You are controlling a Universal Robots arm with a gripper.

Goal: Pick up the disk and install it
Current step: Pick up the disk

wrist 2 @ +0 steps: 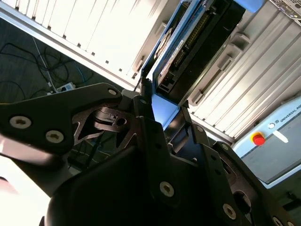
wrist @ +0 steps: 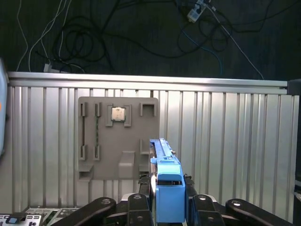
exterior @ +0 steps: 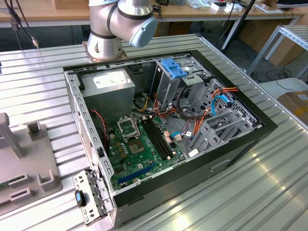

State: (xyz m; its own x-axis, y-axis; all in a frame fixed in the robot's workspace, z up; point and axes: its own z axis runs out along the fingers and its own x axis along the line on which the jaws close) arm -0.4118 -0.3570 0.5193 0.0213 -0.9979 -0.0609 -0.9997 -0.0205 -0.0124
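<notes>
The disk [wrist: 164,157] stands on edge between my gripper's [wrist: 167,190] two black fingers [wrist: 144,197], its bright blue carrier rail facing the first wrist camera. The gripper is shut on it. The second wrist view shows the disk [wrist 2: 188,42] from its narrow connector edge, with dark underside, connector pins and blue rim, and the gripper [wrist 2: 162,110] clamped on its blue end. It hangs above the ribbed metal table [wrist: 225,141], lifted off the surface. In the exterior view the open computer case [exterior: 240,144] lies on the table with the arm's base [exterior: 108,29] behind it.
Beneath the gripper, a grey fixture tray [wrist: 117,141] holds a small square chip [wrist: 117,114]. Inside the case are a green motherboard [exterior: 139,144], a power supply [exterior: 108,84], a tall metal bay with a blue bracket [exterior: 173,67] and grey drive cages [exterior: 216,127]. Cables lie on the floor [wrist: 94,42].
</notes>
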